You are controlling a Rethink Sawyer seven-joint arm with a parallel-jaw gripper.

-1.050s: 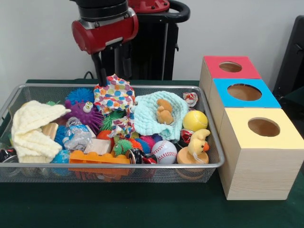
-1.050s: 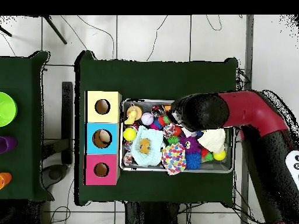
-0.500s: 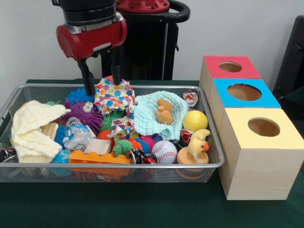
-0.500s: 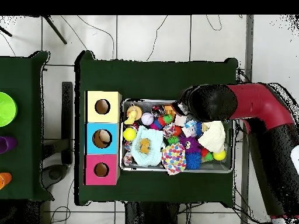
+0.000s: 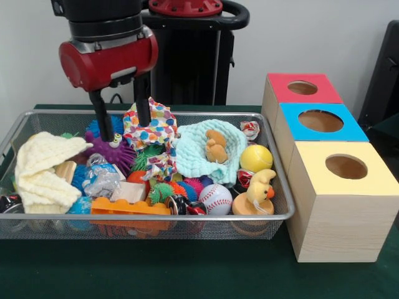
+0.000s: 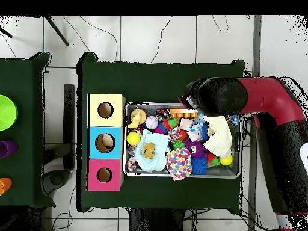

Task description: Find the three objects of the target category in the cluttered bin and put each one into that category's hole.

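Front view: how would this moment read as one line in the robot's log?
gripper: open, empty | position: over orange toy at the bin's front edge | wire bin: cluttered | holes: nothing entering

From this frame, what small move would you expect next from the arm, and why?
Probably a short descent. The hand hangs open above the orange toy near the bin's front edge, and it holds nothing. Lowering would bring the fingers down near the toy. Whether the toy belongs to the target category cannot be told.
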